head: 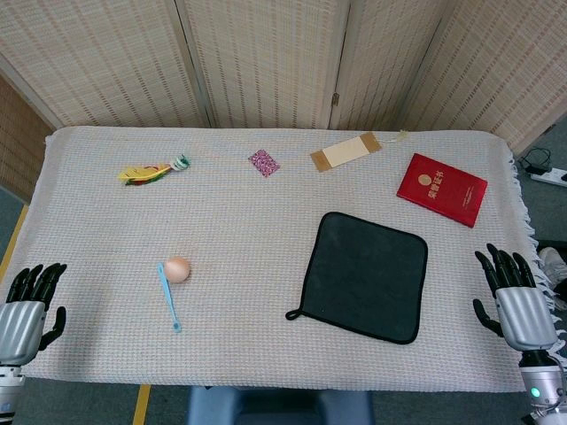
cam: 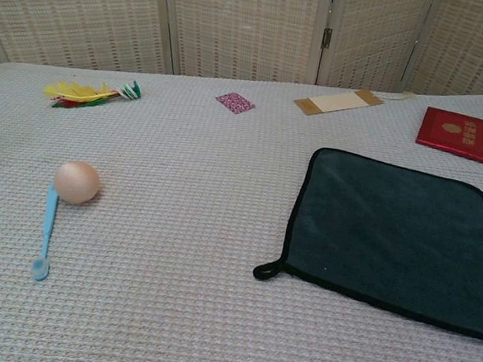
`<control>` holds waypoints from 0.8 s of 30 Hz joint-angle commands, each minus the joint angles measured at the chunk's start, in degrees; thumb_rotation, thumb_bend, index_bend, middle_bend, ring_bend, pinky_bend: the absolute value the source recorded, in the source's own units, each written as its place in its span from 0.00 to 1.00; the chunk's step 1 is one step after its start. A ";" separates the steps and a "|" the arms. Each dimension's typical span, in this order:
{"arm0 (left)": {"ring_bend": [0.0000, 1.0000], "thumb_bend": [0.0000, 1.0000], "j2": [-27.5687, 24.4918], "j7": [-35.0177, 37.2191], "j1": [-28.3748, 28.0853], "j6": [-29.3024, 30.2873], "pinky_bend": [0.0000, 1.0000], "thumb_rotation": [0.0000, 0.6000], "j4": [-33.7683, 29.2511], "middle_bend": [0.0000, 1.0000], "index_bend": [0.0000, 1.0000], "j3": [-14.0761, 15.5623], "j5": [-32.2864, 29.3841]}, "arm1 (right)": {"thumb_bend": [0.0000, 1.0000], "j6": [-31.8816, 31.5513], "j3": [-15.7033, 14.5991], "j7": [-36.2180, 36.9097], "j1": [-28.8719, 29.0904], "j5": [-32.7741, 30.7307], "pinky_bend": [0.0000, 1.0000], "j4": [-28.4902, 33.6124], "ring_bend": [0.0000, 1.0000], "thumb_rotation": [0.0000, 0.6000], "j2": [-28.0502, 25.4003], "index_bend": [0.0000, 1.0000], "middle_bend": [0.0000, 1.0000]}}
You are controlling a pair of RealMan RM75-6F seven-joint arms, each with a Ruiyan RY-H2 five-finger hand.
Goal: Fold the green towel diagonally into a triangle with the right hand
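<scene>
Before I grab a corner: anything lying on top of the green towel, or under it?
Nothing lies on the green towel; it is spread flat on the table cloth, its loop at the near-left corner. Anything beneath is covered, though no bulge shows. The right robot hand hovers open beside it.

A woven-cloth-covered surface [head: 266, 221] carries a flat green towel [head: 363, 276] near its front right edge and a red booklet [head: 442, 189] toward the far right corner. An egg [head: 176, 268] touches a blue spoon [head: 168, 297] front left; a feathered shuttlecock [head: 152, 171], patterned square [head: 263, 162] and tan card [head: 345, 151] line the far edge.

Left hand [head: 27, 305] and right hand [head: 516, 301], silver backs, black fingers
</scene>
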State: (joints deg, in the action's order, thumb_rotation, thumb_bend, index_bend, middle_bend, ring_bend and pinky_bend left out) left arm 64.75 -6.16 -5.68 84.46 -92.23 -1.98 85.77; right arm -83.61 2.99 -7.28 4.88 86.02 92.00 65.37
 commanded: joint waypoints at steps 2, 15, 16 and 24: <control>0.02 0.66 -0.19 0.26 -0.28 -0.77 0.00 1.00 -0.08 0.13 0.07 -0.08 -0.54 | 0.47 0.62 0.26 -0.16 0.19 -0.89 0.00 -0.34 0.00 1.00 0.18 0.00 0.00; 0.02 0.62 -0.74 2.15 -0.43 -0.55 0.00 1.00 -0.28 0.13 0.07 -0.04 0.22 | 0.47 20.32 8.96 -2.72 15.79 -8.69 0.00 -2.37 0.01 1.00 -2.56 0.18 0.00; 0.02 0.62 -0.70 2.17 -0.39 -0.44 0.00 1.00 -0.24 0.13 0.07 -0.03 0.29 | 0.47 22.66 9.87 -3.26 17.68 -9.86 0.00 -2.67 0.02 1.00 -2.50 0.22 0.00; 0.02 0.62 -0.75 3.65 -0.60 -1.16 0.00 1.00 0.17 0.13 0.07 -0.26 -0.53 | 0.47 36.60 14.76 -4.55 32.16 -17.88 0.00 -15.92 0.07 1.00 7.36 0.48 0.09</control>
State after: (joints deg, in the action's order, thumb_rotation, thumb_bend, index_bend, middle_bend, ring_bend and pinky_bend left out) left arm 63.97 -2.62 -6.22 83.37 -92.15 -2.17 85.33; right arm -51.59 15.20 -11.24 32.32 71.88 82.64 67.73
